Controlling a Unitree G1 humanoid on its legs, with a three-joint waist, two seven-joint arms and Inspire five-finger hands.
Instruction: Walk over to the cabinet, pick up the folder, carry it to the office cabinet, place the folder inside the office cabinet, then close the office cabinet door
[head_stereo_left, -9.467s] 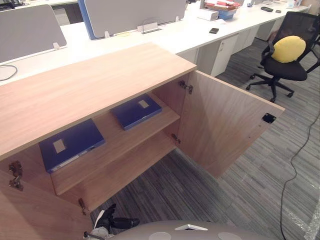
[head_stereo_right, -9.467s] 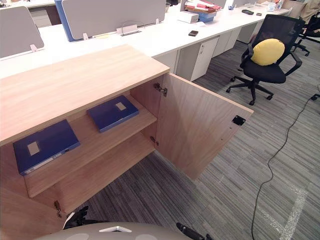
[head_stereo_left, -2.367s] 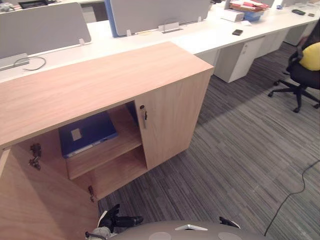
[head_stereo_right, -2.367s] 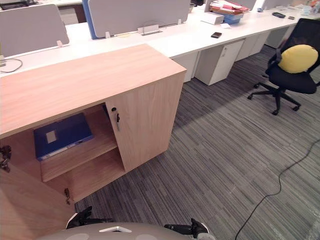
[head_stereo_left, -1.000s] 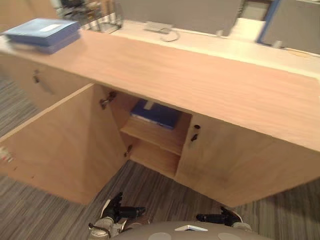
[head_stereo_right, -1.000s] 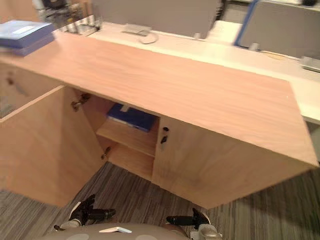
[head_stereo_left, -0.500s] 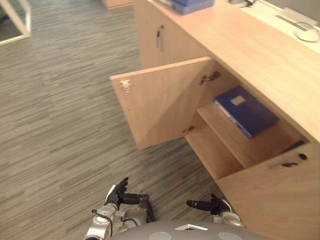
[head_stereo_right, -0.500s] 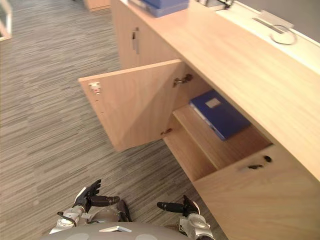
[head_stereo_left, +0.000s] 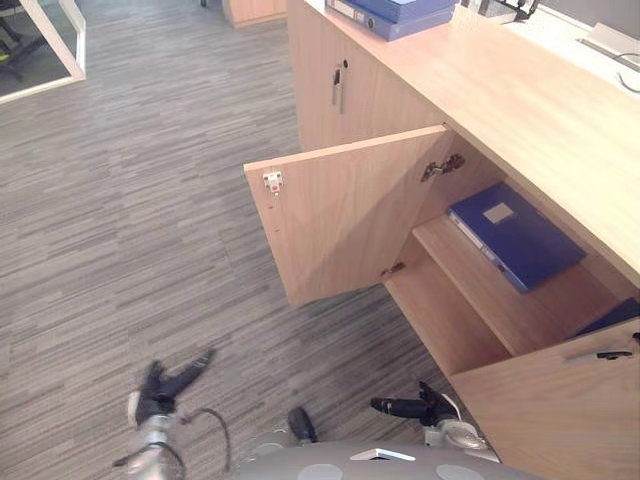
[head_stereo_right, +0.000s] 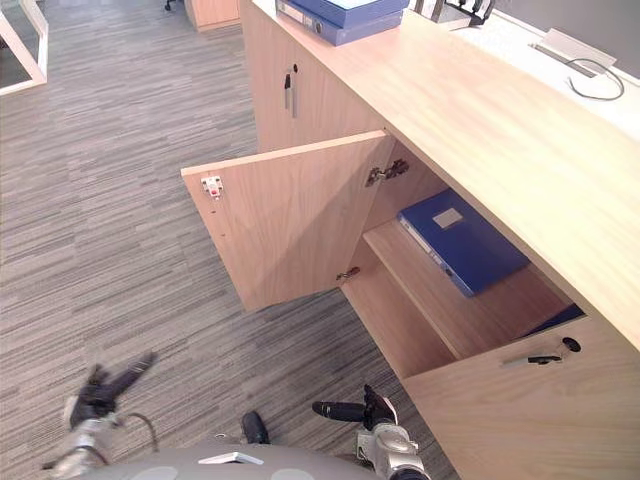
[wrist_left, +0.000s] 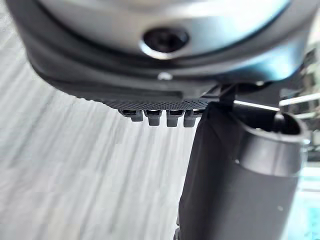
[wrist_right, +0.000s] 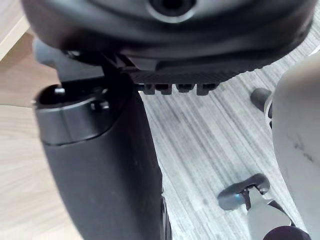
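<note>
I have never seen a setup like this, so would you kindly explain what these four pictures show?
This is a walking humanoid robot. Two pictures come from cameras in its head, looking down; the two dark close-ups come from its wrists, looking along each hand. The left hand and right hand hang low over the grey carpet, fingers straight, holding nothing. Beside them stands a wooden cabinet with one door swung open; a blue folder lies flat on its shelf. More folders are stacked on the cabinet's top.
</note>
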